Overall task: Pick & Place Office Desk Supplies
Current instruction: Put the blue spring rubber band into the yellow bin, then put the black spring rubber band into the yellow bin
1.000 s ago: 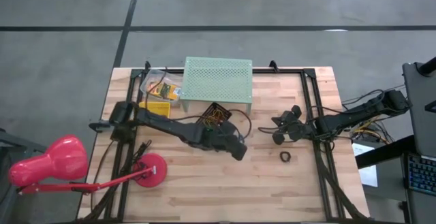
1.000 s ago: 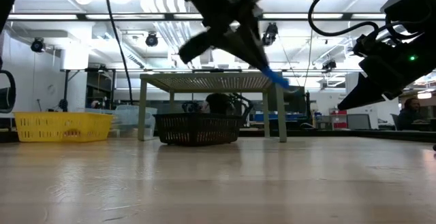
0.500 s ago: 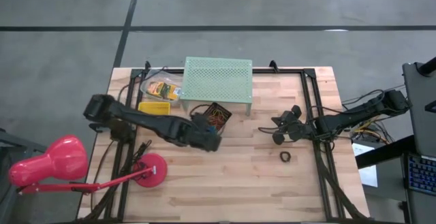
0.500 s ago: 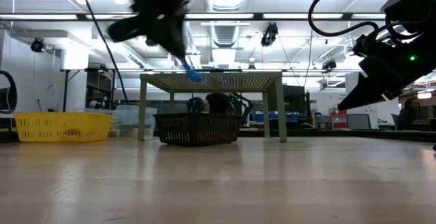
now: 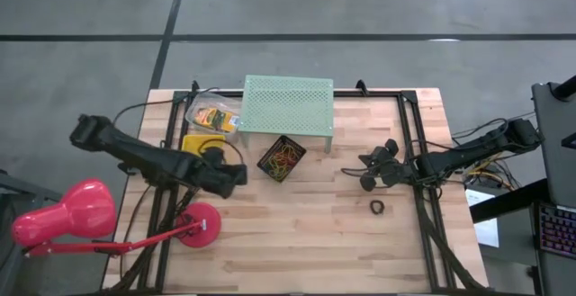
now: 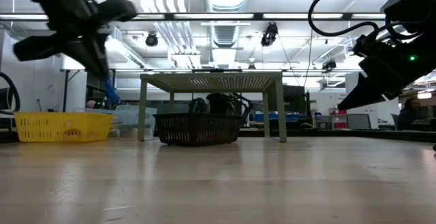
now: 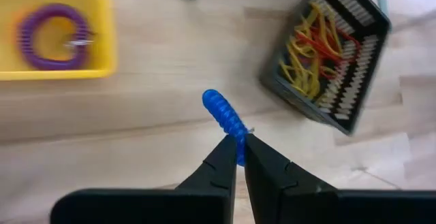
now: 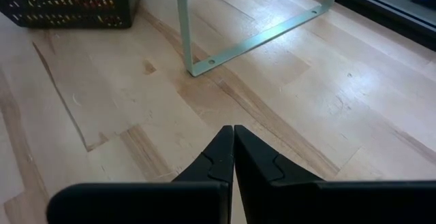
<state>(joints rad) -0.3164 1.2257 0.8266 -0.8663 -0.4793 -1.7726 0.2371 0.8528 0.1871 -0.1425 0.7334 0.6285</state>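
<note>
The left gripper (image 7: pixel 237 157) pinches a small blue ribbed coil ring (image 7: pixel 223 115) near the desk's (image 5: pixel 297 233) left edge; the right gripper (image 8: pixel 233 146) is pressed together.

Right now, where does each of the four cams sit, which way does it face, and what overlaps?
High: overhead, straight down; both arms, black mesh basket of rubber bands.
Low: tabletop level, facing the room; mint-green perforated metal stand, arms entering from above.
Left wrist: above the wood, left gripper pinching a blue coiled band, near a yellow tray.
Right wrist: looking down at bare wood, right gripper shut.
Shared: the basket shows in all four.
</note>
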